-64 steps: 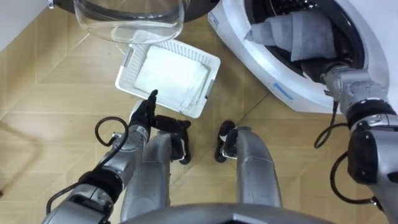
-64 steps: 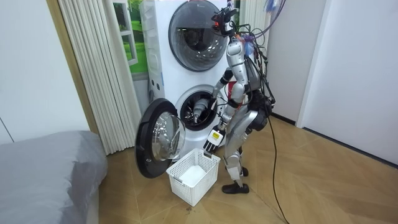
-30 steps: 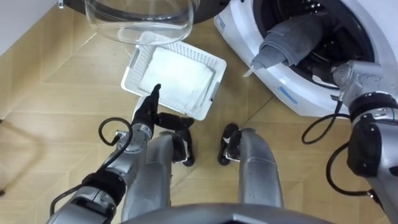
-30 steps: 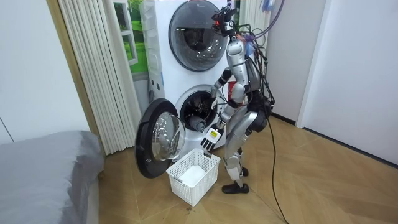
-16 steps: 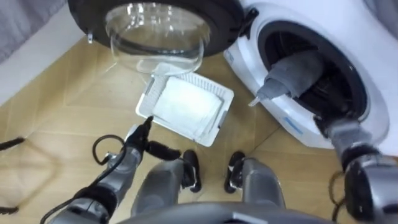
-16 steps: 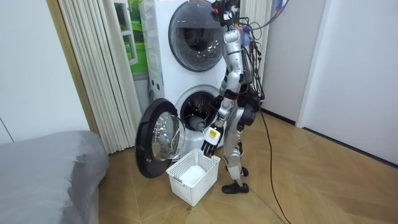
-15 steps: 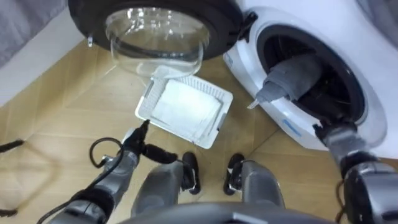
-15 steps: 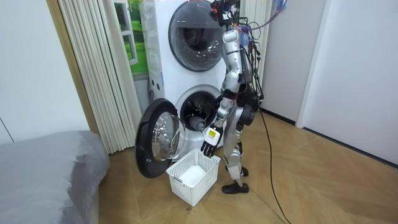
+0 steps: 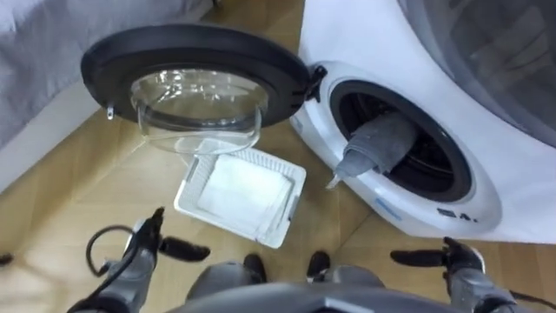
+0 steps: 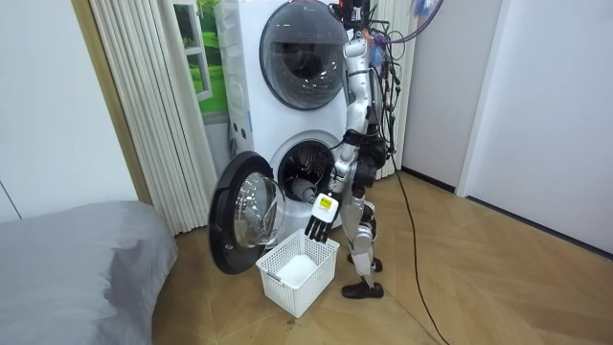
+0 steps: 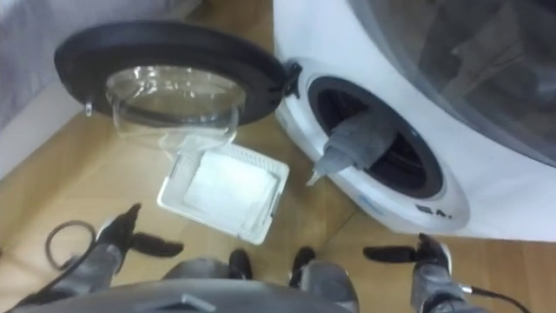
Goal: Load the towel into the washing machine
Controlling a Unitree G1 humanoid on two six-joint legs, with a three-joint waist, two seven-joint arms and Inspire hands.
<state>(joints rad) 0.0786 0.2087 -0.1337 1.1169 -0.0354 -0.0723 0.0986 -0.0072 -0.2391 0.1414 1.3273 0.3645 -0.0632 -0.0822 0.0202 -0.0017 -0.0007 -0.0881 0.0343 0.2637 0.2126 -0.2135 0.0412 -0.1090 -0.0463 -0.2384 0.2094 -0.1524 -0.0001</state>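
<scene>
The towel (image 9: 380,146) reaches into the dark drum (image 9: 439,169), its far end hidden.

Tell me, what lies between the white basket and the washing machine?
Only bare wooden floor, seen in the left eye view; the basket and washing machine stand apart. The grey towel hangs out of the drum.

Washer (image 9: 365,52) is on the right with its door (image 9: 195,74) swung open to the left, and the towel (image 9: 375,146) sits half in the drum, hanging out over the rim. Basket (image 9: 190,176) is on the floor just in front of the door, left of the opening, with nothing lying in it.
</scene>
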